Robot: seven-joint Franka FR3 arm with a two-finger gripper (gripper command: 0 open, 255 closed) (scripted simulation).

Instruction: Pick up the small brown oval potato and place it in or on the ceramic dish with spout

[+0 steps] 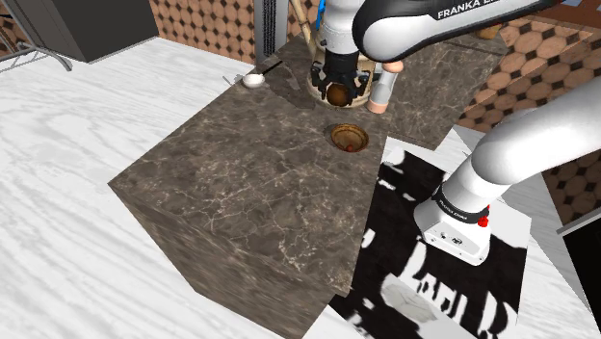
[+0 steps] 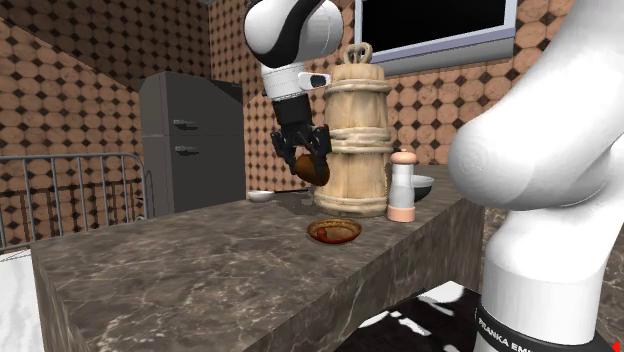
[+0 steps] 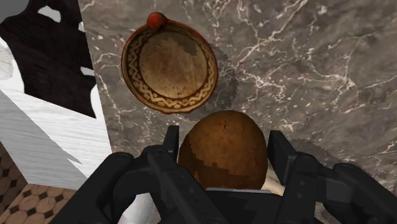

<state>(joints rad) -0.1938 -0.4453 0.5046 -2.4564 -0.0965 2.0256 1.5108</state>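
Potato [image 3: 222, 153], brown and oval, is pinched between the two black fingers of the gripper [image 3: 224, 141], one finger on each flank, and it is up off the counter. The wrist view has it filling the gap between the jaws. Just past the fingertips lies the ceramic dish [image 3: 169, 67], round and brown, with a pale patterned rim and a red spout [image 3: 156, 22] on its far side from the jaws.

The second exterior view gives the height: the potato [image 2: 312, 170] hangs in the gripper [image 2: 305, 160] well above the dark marble counter [image 2: 200, 270]. The dish [image 2: 334, 232] sits flat on that counter, below the jaws and a little off to one side, not straight under them. Right behind the jaws stands a tall wooden churn [image 2: 358, 140], and beside that a white-and-pink shaker [image 2: 402, 186].

From the shoulder view the gripper [image 1: 337, 82] points straight down and the dish [image 1: 349, 138] lies near the counter's edge on the stand's side. Beyond that edge is a black-and-white blotched surface [image 1: 433, 279] under the arm's base. On the other side of the jaws the counter [image 1: 250, 193] runs wide and bare, with a small white spoon-like piece [image 1: 253, 80] near its far edge.

Around it all: a white marbled floor [image 1: 77, 144], brown patterned walls [image 2: 80, 90], a grey fridge [image 2: 195, 145], and a window showing a black area [image 2: 430, 25].
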